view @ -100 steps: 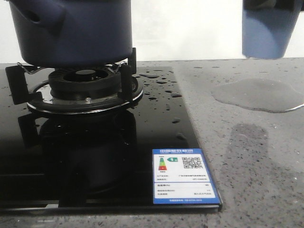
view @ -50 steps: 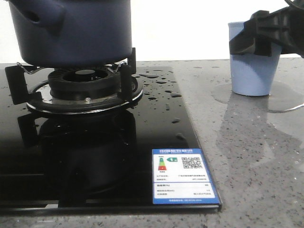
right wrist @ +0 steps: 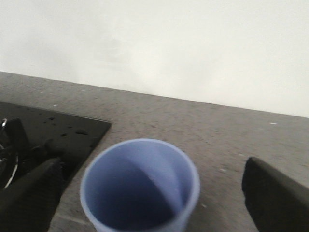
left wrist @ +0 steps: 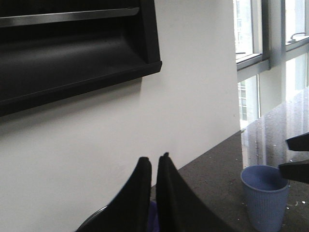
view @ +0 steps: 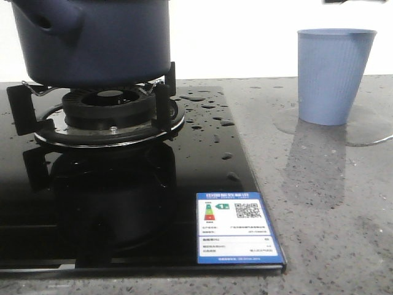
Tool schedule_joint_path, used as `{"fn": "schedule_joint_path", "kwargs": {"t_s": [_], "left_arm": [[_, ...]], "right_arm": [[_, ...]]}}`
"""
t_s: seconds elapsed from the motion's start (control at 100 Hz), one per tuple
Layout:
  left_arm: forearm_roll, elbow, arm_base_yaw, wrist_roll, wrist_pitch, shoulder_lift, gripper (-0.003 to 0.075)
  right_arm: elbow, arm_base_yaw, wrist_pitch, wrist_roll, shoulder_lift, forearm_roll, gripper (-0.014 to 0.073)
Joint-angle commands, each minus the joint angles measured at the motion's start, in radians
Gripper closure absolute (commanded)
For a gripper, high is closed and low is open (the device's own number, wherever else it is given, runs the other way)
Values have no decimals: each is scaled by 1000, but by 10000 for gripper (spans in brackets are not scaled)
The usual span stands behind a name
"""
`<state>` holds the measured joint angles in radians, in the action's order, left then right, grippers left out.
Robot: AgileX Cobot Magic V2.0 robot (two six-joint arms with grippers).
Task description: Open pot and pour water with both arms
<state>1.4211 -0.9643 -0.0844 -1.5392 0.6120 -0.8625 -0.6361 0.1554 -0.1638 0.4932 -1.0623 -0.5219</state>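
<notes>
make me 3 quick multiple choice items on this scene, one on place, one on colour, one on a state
1. Where does the cup stand?
A on the burner
B on the counter, in a puddle
C inside the pot

2. The cup's colour?
A light blue
B red
C white

3. The right gripper is:
A shut on the cup
B shut, empty
C open, fingers either side of the cup

Answers: 1 B, its base meets the wet counter; 2 A, plain in every view; 3 C, the right wrist view shows fingers wide apart.
</notes>
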Motion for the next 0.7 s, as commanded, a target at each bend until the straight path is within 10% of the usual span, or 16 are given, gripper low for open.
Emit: {"fn": "schedule_joint_path", "kwargs": {"t_s": [0.0,0.13,0.29,0.69], "left_arm": [[56,41,2,15,-65,80,740],[56,172,2,41,-160,213,740],[56,362,2,65,-231,372,740],[135,594,2,71,-258,577,740]], "right_arm": [[-26,10,104,29,113,7,-61],[-21,50,372,29,286,10,125],[45,115,389,27,529,10,673],[180,215,449,28,943,31,665]]}}
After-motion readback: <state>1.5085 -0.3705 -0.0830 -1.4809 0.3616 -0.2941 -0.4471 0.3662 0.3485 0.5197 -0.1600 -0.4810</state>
